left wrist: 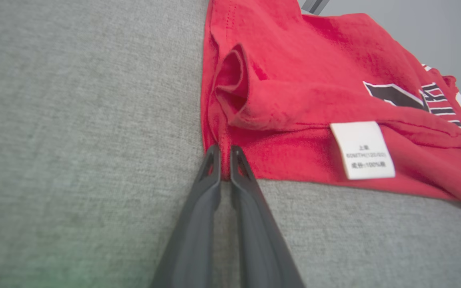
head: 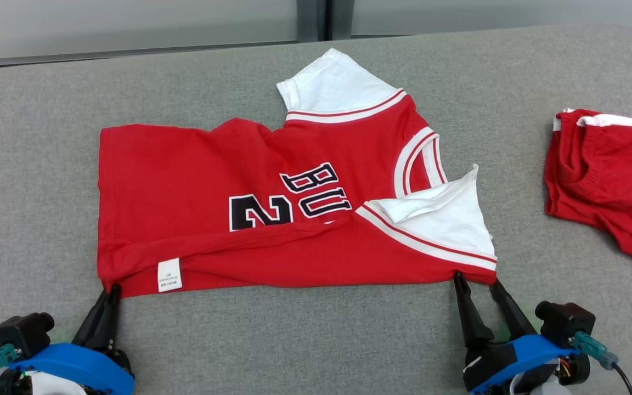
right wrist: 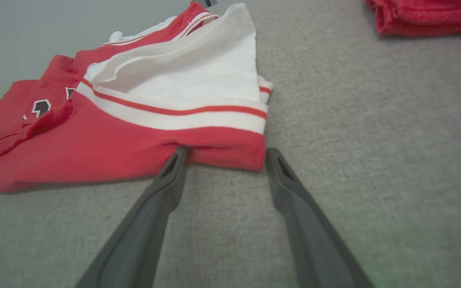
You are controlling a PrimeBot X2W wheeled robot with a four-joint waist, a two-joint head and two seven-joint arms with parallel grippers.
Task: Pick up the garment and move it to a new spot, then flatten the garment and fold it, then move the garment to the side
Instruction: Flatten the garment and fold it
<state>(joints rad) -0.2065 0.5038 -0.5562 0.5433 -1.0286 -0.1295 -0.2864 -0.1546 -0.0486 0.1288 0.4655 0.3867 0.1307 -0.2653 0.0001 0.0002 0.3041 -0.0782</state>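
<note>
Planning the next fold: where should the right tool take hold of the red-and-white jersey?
Grip the red-and-white jersey at its near right corner, coming from the near edge: that corner lies flat and exposed, and the open right tool straddles it.

A fold along the near edge of the red jersey (head: 195, 181) hides part of its black number and lettering. Print on the white care label (head: 169, 275) is too small to read. A second red garment (head: 607, 181) by the right edge of the tabletop (head: 316, 340) is cut by the frame. The left end effector (head: 111, 291) and right end effector (head: 478, 280) run off the bottom edge, their fingers clearly visible in the wrist views.
</note>
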